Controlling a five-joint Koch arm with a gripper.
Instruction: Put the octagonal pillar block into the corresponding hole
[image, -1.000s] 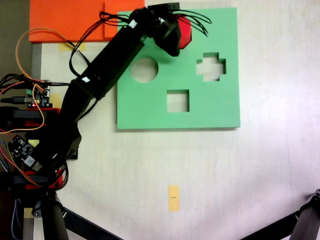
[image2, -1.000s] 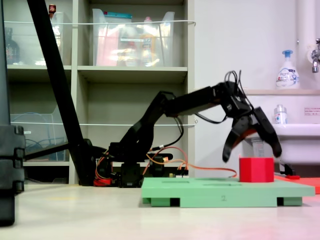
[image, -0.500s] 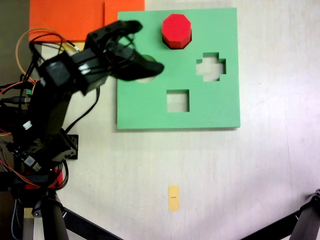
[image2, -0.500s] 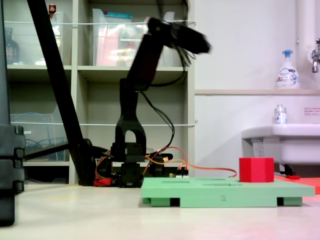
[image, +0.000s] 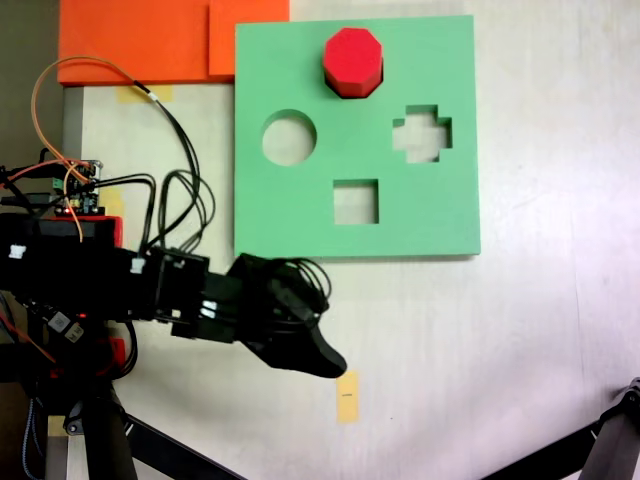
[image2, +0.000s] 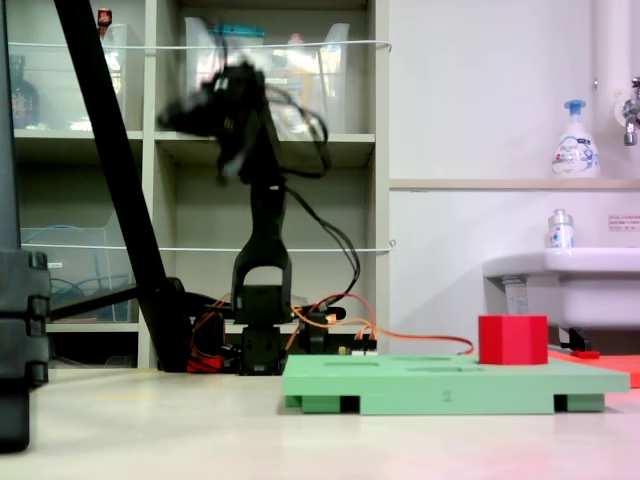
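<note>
Fixed view: octagonal pillar block (image: 352, 60) upper centre, hand (image: 318, 352) lower centre.
Well apart; I cannot tell the hand's opening.

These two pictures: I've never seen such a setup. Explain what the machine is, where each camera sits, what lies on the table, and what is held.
The black machine is a small hobby robot arm with a gripper at its tip. One fixed view looks straight down on the table; the other looks across it from the side. A green foam board with round, cross and square cutouts lies there, and the red octagonal block sits in its hole, standing proud of the board. Orange sheets lie beside it. The gripper holds nothing; whether it is open is unclear.
</note>
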